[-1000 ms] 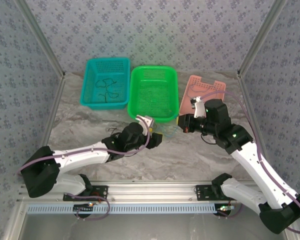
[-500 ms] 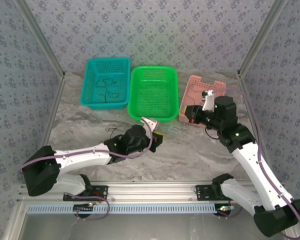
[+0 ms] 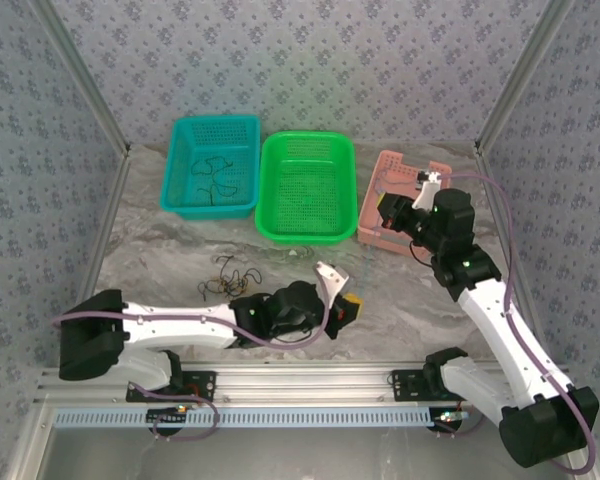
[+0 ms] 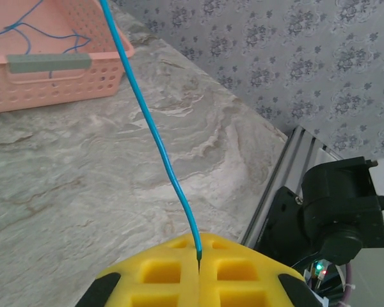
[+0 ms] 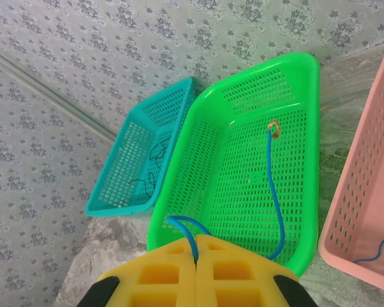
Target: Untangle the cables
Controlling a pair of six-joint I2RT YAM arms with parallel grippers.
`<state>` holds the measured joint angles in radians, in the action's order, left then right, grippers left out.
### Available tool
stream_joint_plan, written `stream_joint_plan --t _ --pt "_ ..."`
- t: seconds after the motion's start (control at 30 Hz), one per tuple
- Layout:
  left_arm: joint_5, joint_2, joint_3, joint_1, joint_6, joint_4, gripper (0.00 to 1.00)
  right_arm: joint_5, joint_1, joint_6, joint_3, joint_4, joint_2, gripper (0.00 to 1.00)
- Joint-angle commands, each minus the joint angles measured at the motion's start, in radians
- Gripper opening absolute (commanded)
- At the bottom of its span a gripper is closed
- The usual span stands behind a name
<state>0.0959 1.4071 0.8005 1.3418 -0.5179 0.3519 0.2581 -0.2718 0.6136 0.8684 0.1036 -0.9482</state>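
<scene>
Both left tool (image 4: 198,256) and right tool (image 5: 196,256) pinch blue cable (image 4: 152,128) (at their tips).

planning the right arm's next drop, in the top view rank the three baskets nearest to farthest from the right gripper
1. pink basket, on the right; the right gripper overlaps its left side
2. green basket, in the middle
3. teal basket, far left
</scene>
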Motion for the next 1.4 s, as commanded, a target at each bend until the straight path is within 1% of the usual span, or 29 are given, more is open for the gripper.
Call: stream_joint_plan --t 0.0,0.13,0.17,0.2,0.23,0.27,0.3,0.33,0.37,0.47,0.6,0.8,0.87,0.93,1.0,1.03,1.1,1.2,1.23,1.3,1.37 --pt "-0.020 0.042 0.041 0.022 -0.015 -0.009 0.00 -0.054 0.029 0.008 -0.001 -0.111 0.002 0.00" --pt "0.013 0.088 0.130 0.009 -0.048 -0.074 0.00 -0.078 0.054 -0.014 0.025 -0.063 -0.023 0.00" --pt "0.023 0.102 0.168 0.003 -0.054 -0.110 0.03 -0.077 0.068 -0.023 0.035 -0.052 -0.038 0.00" --pt "0.042 0.113 0.202 -0.001 -0.057 -0.149 0.20 -0.074 0.083 -0.031 0.048 -0.038 -0.056 0.00" --pt "0.065 0.118 0.227 -0.001 -0.059 -0.183 0.40 -0.067 0.097 -0.040 0.057 -0.031 -0.073 0.00" --pt "0.098 0.114 0.246 -0.003 -0.060 -0.212 0.54 -0.062 0.109 -0.057 0.069 -0.020 -0.090 0.00" --pt "0.135 0.102 0.252 -0.005 -0.065 -0.234 0.64 -0.064 0.123 -0.076 0.081 -0.010 -0.109 0.00" --pt "0.173 0.084 0.247 -0.012 -0.074 -0.252 0.68 -0.059 0.134 -0.091 0.091 0.001 -0.124 0.00" --pt "0.204 0.057 0.236 -0.021 -0.088 -0.266 0.69 -0.053 0.147 -0.110 0.104 0.009 -0.143 0.00" --pt "0.280 -0.048 0.158 -0.059 -0.122 -0.280 0.71 -0.040 0.186 -0.155 0.135 0.032 -0.198 0.00" --pt "0.349 -0.233 0.026 -0.131 -0.137 -0.304 0.70 -0.011 0.232 -0.186 0.166 0.038 -0.280 0.00" --pt "0.301 -0.494 -0.112 -0.294 -0.169 -0.437 0.70 0.040 0.283 -0.207 0.255 0.084 -0.440 0.00" --pt "0.278 -0.558 -0.133 -0.338 -0.164 -0.491 0.71 0.045 0.294 -0.207 0.275 0.086 -0.498 0.00" --pt "0.253 -0.606 -0.144 -0.384 -0.165 -0.554 0.71 0.060 0.308 -0.204 0.314 0.113 -0.587 0.00" --pt "0.230 -0.658 -0.153 -0.447 -0.171 -0.617 0.72 0.049 0.315 -0.201 0.370 0.120 -0.670 0.00" --pt "0.218 -0.679 -0.156 -0.470 -0.174 -0.639 0.73 0.030 0.318 -0.203 0.389 0.129 -0.708 0.02" --pt "0.184 -0.709 -0.157 -0.538 -0.184 -0.700 0.75 -0.020 0.319 -0.213 0.436 0.148 -0.780 0.16" --pt "0.126 -0.695 -0.129 -0.653 -0.223 -0.828 0.75 -0.083 0.316 -0.230 0.480 0.169 -0.817 0.35" --pt "0.118 -0.684 -0.122 -0.686 -0.239 -0.866 0.74 -0.101 0.312 -0.231 0.483 0.177 -0.808 0.38" --pt "0.103 -0.666 -0.129 -0.759 -0.275 -0.926 0.69 -0.145 0.292 -0.235 0.467 0.187 -0.751 0.45" --pt "0.066 -0.657 -0.160 -0.826 -0.299 -0.940 0.67 -0.193 0.253 -0.243 0.425 0.193 -0.674 0.49"
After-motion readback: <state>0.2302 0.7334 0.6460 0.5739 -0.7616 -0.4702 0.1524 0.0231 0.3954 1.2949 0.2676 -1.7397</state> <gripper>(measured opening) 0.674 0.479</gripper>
